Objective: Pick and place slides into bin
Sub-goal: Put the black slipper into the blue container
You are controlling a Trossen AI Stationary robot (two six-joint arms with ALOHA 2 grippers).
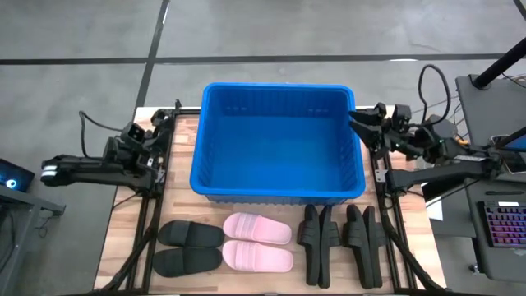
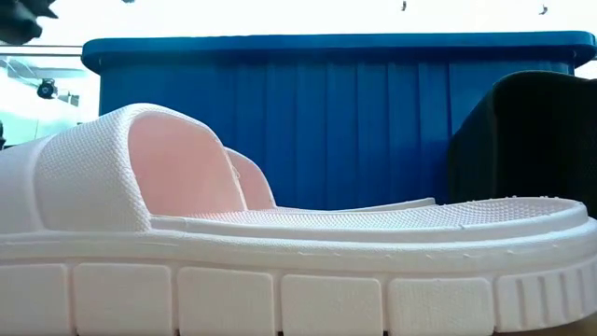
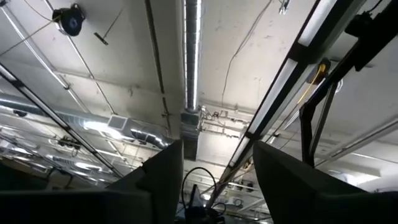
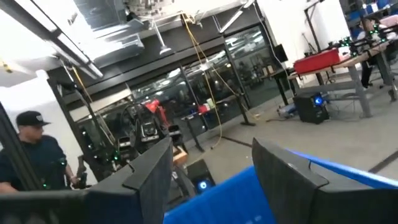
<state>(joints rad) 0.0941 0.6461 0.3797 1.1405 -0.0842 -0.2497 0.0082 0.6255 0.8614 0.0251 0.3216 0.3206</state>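
We judge the pale pink rubber slides (image 1: 258, 242) light and flexible, best pinched by the wide strap. Both the left gripper (image 1: 156, 148) and right gripper (image 1: 358, 120) are spread, empty, flanking the deep bright blue plastic bin (image 1: 278, 191).

Bright blue bin (image 1: 278, 181) with ribbed walls; two pale pink slides (image 1: 257, 242) with a fine dotted texture; black slides (image 1: 189, 247) at left, more black slides (image 1: 341, 240) at right; light wood-grain table (image 1: 125, 232); dark arms.
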